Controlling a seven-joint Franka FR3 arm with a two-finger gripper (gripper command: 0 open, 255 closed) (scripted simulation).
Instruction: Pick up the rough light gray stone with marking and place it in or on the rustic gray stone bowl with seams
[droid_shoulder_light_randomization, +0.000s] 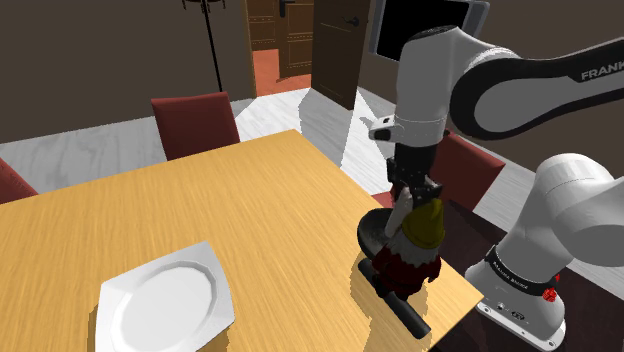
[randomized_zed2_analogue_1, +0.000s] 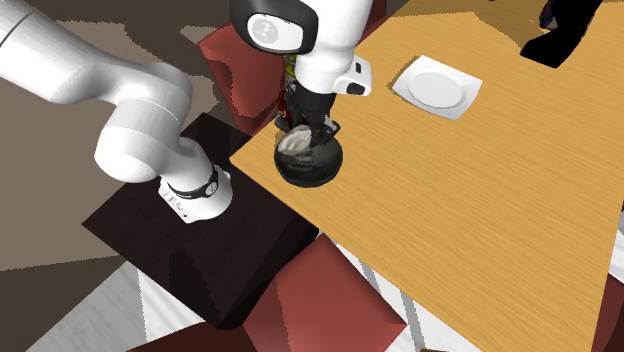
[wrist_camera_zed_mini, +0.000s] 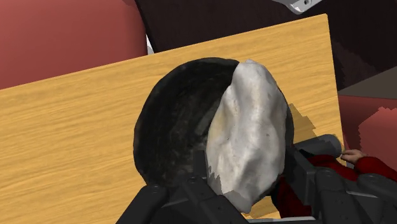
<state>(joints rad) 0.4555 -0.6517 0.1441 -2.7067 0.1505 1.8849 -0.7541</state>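
A rough light gray stone (wrist_camera_zed_mini: 248, 140) is clasped between the two black fingers of my gripper (wrist_camera_zed_mini: 249, 191), which is shut on it. The stone hangs directly over the dark gray stone bowl (wrist_camera_zed_mini: 172, 127) and covers part of its hollow. Whether it touches the bowl's inside I cannot tell. In the shoulder view the gripper (droid_shoulder_light_randomization: 405, 203) points down with the pale stone (droid_shoulder_light_randomization: 402, 213) at its tips, above the bowl (droid_shoulder_light_randomization: 374, 232) near the table's corner. The second exterior view shows the stone (randomized_zed2_analogue_1: 297, 143) inside the bowl's rim (randomized_zed2_analogue_1: 318, 176), under the gripper (randomized_zed2_analogue_1: 305, 128).
A gnome figure (droid_shoulder_light_randomization: 416, 252) with a yellow hat and red body stands right beside the bowl, a black object (droid_shoulder_light_randomization: 404, 314) at its foot. A white plate (droid_shoulder_light_randomization: 166, 300) lies on the wooden table (droid_shoulder_light_randomization: 230, 210). Red chairs (droid_shoulder_light_randomization: 195, 122) surround the table.
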